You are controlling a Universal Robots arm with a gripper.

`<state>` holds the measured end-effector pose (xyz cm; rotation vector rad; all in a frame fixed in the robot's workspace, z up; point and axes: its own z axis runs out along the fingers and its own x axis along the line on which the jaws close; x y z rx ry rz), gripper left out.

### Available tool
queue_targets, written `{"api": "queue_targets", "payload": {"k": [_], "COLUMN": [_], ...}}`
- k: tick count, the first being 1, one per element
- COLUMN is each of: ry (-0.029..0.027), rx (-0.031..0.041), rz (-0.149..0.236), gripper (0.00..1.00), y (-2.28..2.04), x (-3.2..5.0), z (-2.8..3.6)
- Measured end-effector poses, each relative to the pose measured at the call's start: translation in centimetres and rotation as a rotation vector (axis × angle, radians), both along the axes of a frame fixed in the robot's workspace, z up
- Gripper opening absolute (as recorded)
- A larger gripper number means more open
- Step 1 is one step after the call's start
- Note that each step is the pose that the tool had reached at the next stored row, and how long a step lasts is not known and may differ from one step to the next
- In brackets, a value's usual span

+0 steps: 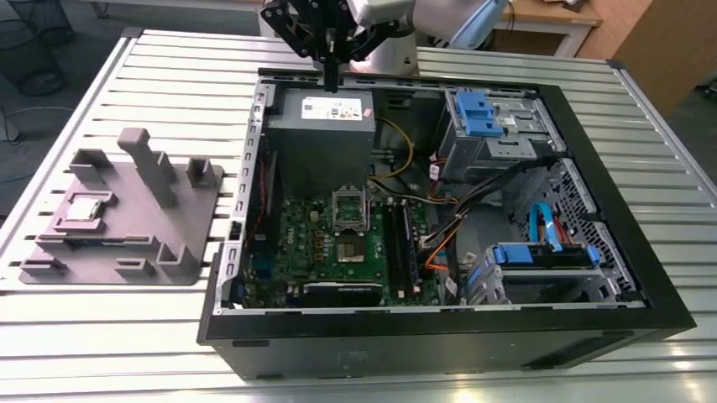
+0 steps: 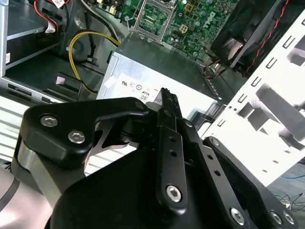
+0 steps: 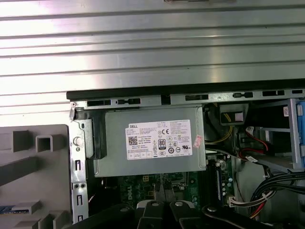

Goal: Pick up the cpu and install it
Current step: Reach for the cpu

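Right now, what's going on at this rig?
A single robot arm's gripper, shut and holding nothing, hangs over the power supply inside the open computer case. The cpu lies on the grey fixture tray at the exterior view's left, outside the case, not yet picked up. The motherboard socket sits mid-case.

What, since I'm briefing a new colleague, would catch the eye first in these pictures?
The open computer case dominates the middle of the slatted metal table, its green board exposed. The black gripper hangs over the grey power supply at the case's far end, shut and empty. On the exterior view's left, the cpu lies on a grey tray.
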<state>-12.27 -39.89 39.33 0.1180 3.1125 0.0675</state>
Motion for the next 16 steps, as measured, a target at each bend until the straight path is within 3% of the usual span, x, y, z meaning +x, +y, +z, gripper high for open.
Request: {"api": "queue_targets", "payload": {"k": [12, 16], "ry": [0.0, 0.0], "rx": [0.0001, 0.0], "rz": [0.0, 0.0], "gripper": [0.11, 0.11], "y": [0.0, 0.0], "x": [-0.17, -0.6], "z": [0.0, 0.0]}}
